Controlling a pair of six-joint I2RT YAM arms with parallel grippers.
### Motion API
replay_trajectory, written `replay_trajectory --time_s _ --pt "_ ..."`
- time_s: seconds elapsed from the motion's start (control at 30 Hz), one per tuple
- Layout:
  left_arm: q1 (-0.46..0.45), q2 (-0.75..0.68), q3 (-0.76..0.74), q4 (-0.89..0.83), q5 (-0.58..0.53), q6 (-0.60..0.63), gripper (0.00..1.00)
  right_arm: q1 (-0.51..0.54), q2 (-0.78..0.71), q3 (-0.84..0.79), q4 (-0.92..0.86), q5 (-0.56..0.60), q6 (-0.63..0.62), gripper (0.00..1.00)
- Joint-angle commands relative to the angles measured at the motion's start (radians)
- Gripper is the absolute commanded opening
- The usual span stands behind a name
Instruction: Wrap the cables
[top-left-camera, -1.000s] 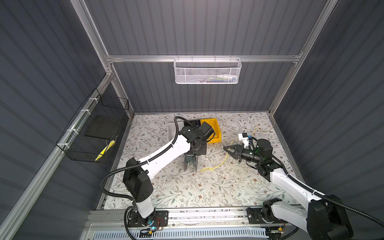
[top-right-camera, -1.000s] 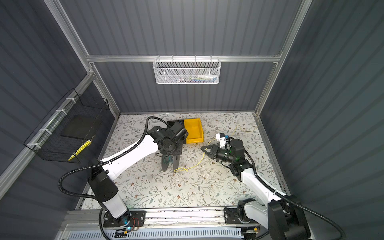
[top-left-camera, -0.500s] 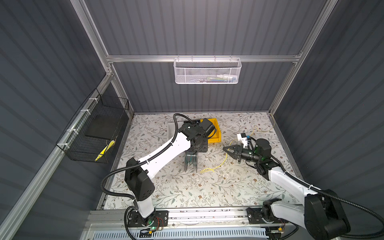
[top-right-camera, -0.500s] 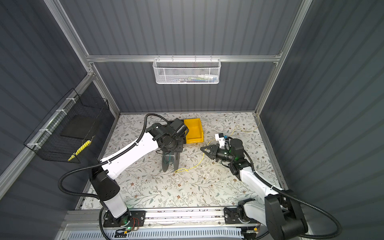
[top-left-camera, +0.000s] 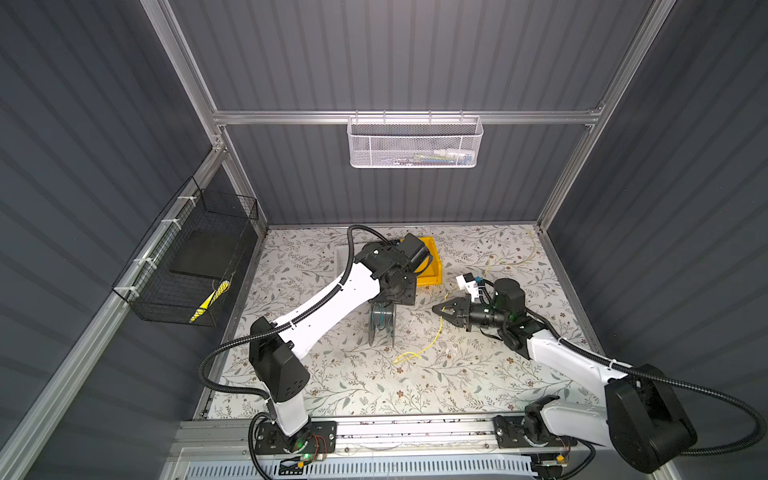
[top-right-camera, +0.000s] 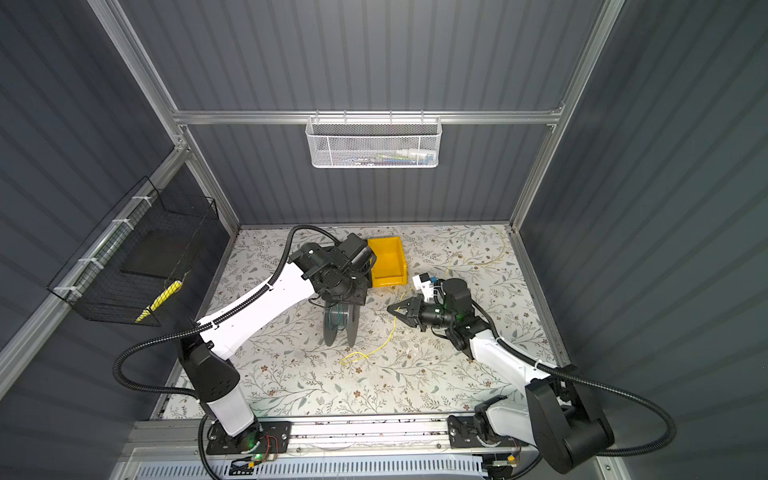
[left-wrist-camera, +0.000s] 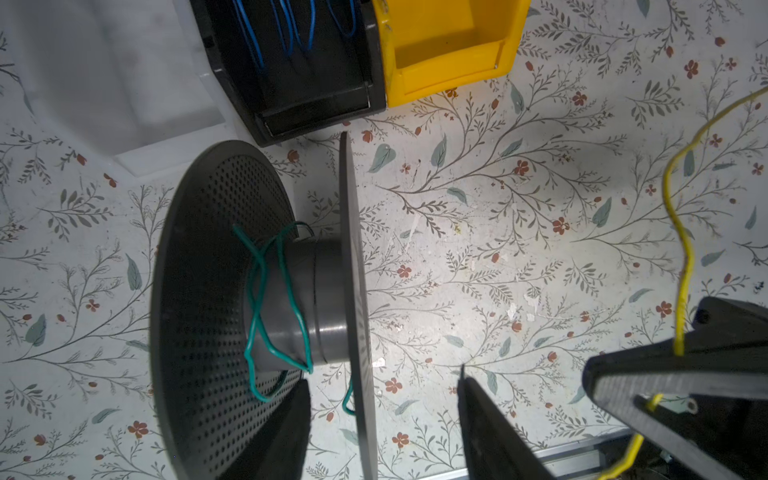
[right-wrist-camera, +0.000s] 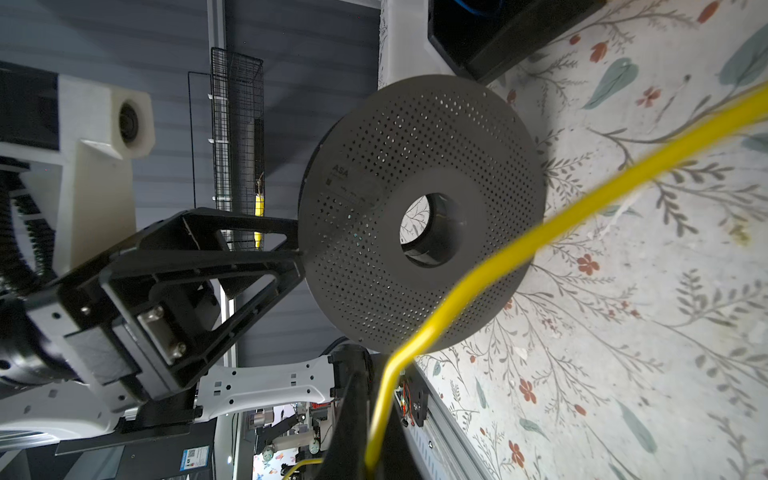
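The yellow cable (top-left-camera: 432, 338) (top-right-camera: 384, 345) hangs from my right gripper (top-left-camera: 436, 309) (top-right-camera: 390, 309), which is shut on it, and trails down onto the table. The wrist views show that cable (right-wrist-camera: 582, 203) (left-wrist-camera: 685, 257) running out of the pinched jaws of the right gripper (right-wrist-camera: 370, 399). A dark grey perforated spool (top-left-camera: 381, 328) (top-right-camera: 340, 326) (right-wrist-camera: 419, 208) stands on its rims, with a green wire (left-wrist-camera: 270, 299) looped round its hub. My left gripper (left-wrist-camera: 384, 374) hovers over the spool, open, its jaws astride one flange.
A yellow bin (top-left-camera: 430, 266), a black bin (left-wrist-camera: 299, 62) with blue wires and a white tray (left-wrist-camera: 124, 83) sit behind the spool. A white camera is mounted on the right wrist. A black wire basket (top-left-camera: 195, 266) hangs on the left wall.
My left gripper has opened: it was shut on the spool's rim a second ago. The spool still stands upright. The right gripper has moved a little down and sideways.
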Motion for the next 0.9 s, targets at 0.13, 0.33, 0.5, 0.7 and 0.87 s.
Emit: replay_trajectory --time_s 0.13,0.33,0.5,0.7,0.87 --pt "0.024 -0.096 -0.061 -0.03 0.014 0.054 0.61 0.064 0.05 0.072 -0.068 0.065 -0.033 0.0" --pt "0.105 -0.216 -0.067 -0.008 0.1 0.087 0.65 0.095 0.106 0.08 -0.024 0.111 0.02 0.0" --pt "0.112 -0.346 -0.158 -0.047 0.082 0.152 0.68 0.097 0.124 0.09 -0.06 0.175 0.022 0.0" --pt "0.109 -0.53 -0.39 0.063 0.153 0.206 0.69 0.096 0.155 0.136 -0.121 0.197 0.023 0.0" --pt "0.083 -0.623 -0.528 0.131 0.212 0.25 0.7 0.096 0.202 0.196 -0.174 0.168 0.022 0.0"
